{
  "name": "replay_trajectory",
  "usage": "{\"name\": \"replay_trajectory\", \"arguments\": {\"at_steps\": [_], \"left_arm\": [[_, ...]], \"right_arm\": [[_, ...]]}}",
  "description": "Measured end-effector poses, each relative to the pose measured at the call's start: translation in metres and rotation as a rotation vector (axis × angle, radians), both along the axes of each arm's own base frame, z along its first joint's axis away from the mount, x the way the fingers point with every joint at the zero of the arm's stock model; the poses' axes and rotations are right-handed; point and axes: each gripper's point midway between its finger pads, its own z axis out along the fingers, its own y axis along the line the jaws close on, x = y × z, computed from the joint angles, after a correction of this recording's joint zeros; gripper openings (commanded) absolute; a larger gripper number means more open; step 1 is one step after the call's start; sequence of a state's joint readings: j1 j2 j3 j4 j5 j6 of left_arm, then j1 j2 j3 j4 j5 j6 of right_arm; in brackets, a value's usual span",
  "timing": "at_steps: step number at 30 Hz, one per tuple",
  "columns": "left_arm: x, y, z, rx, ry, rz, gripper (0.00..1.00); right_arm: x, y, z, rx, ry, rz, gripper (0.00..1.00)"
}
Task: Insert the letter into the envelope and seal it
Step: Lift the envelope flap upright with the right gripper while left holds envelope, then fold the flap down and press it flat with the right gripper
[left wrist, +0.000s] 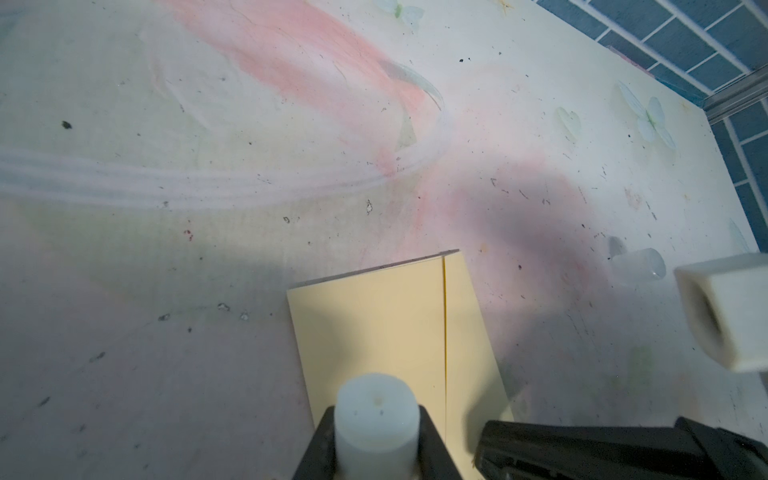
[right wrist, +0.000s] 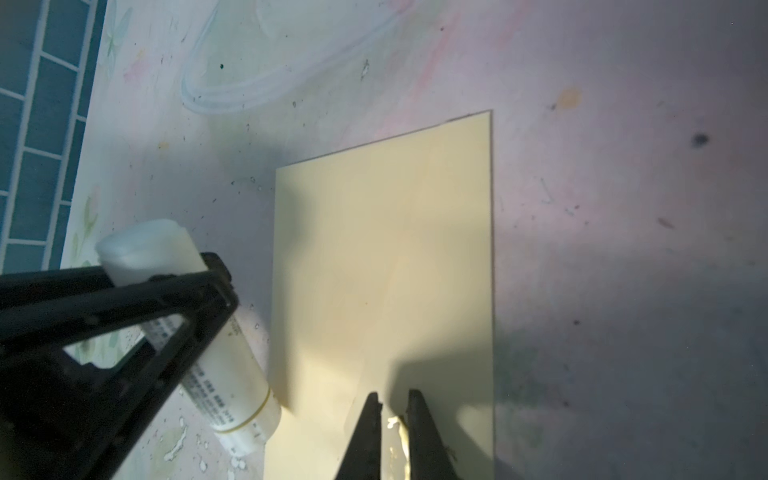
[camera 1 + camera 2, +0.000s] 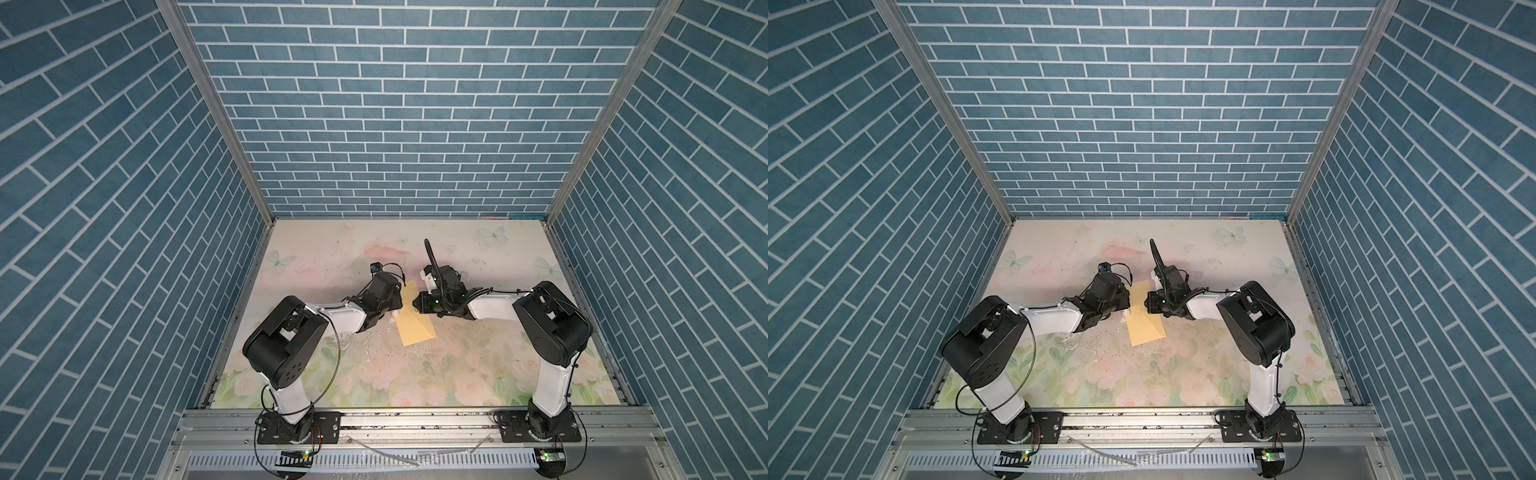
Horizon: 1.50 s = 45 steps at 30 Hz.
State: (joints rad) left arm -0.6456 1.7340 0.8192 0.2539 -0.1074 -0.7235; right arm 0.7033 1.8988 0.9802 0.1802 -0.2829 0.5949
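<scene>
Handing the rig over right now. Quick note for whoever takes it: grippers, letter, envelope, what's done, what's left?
Grippers: the left gripper is shut on the glue stick, beside the envelope. The right gripper is pinched at the envelope's edge, apparently on its flap.
Things: the envelope lies on the table between both grippers. The letter is not visible anywhere; it is likely inside, unconfirmed. A small clear cap lies on the table.
Done: letter apparently in.
Left: glue the flap if not yet glued, then press it shut.
</scene>
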Motion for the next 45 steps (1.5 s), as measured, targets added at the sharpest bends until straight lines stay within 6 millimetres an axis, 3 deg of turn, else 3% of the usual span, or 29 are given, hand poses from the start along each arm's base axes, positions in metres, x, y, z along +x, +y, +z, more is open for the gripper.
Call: {"name": "replay_trajectory", "arguments": {"at_steps": [5,20,29,36,45], "left_arm": [[0.0,0.0,0.0,-0.001,0.0,0.001,0.0],[0.001,-0.001,-0.001,-0.005,0.0,0.004,0.0],[0.002,-0.001,-0.003,-0.008,0.0,0.007,0.0],[0.003,-0.002,-0.006,-0.022,0.004,0.015,0.0],[0.004,-0.003,-0.007,-0.031,0.006,0.015,0.0]], "right_arm": [[-0.008,0.005,-0.003,-0.017,0.01,0.019,0.0],[-0.012,0.005,-0.004,-0.044,-0.003,0.029,0.0],[-0.031,-0.011,-0.005,-0.071,0.015,0.036,0.0],[-0.03,-0.009,-0.005,-0.07,0.017,0.037,0.0],[-0.017,0.009,-0.004,-0.045,0.02,0.053,0.0]]}}
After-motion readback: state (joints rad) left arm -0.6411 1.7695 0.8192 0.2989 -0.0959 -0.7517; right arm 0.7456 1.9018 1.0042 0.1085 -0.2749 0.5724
